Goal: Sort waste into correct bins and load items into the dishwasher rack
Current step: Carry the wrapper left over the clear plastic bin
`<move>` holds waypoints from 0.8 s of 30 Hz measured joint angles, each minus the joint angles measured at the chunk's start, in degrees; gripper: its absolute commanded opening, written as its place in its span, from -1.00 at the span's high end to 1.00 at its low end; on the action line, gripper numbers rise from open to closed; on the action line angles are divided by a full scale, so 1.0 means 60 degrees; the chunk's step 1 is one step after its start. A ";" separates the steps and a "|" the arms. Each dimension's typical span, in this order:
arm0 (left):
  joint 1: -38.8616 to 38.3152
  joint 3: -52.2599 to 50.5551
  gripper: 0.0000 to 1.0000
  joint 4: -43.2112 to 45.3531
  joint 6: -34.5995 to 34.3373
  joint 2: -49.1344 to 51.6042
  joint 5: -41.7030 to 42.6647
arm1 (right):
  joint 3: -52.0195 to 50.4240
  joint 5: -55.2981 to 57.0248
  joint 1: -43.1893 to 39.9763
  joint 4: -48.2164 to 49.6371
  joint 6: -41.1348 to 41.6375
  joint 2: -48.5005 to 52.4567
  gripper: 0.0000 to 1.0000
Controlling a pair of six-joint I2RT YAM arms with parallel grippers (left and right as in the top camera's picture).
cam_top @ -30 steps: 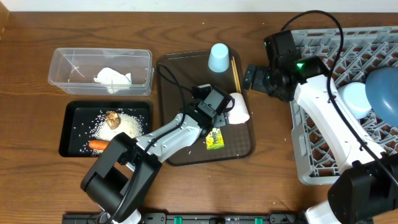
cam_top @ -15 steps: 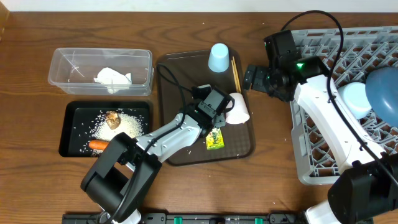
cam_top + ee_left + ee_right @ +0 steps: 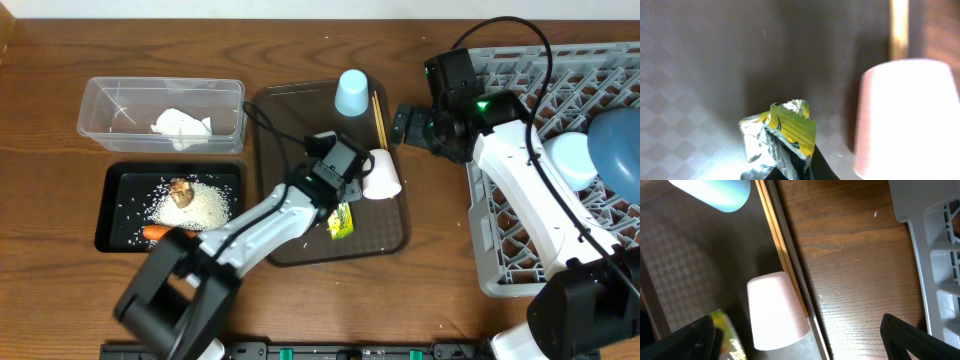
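On the wooden bench (image 3: 435, 240), over the brown tray (image 3: 300, 120), I saw my left gripper (image 3: 343, 208) clamped on the silver and yellow-green wrapper (image 3: 785, 135) just left of the white cup (image 3: 382, 175), while my right gripper (image 3: 402, 125) hung spread wide, empty.

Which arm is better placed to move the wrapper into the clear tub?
Left. The left gripper is shut on the wrapper, on the clear tub side; the right gripper hangs open and empty near the rack.
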 measured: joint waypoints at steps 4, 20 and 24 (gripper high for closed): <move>0.0244 0.0000 0.88 -0.0011 0.0051 -0.0860 -0.0168 | 0.0000 0.0000 0.0000 0.0000 0.0000 0.0000 -0.98; 0.3716 0.0000 0.88 0.1898 0.0091 -0.1945 -0.1745 | 0.0000 0.0004 0.0004 -0.0004 0.0000 0.0000 -0.99; 0.4911 0.0000 0.88 0.2809 0.0153 -0.1945 -0.1821 | 0.0000 0.0000 0.0004 0.0000 0.0000 0.0000 -0.99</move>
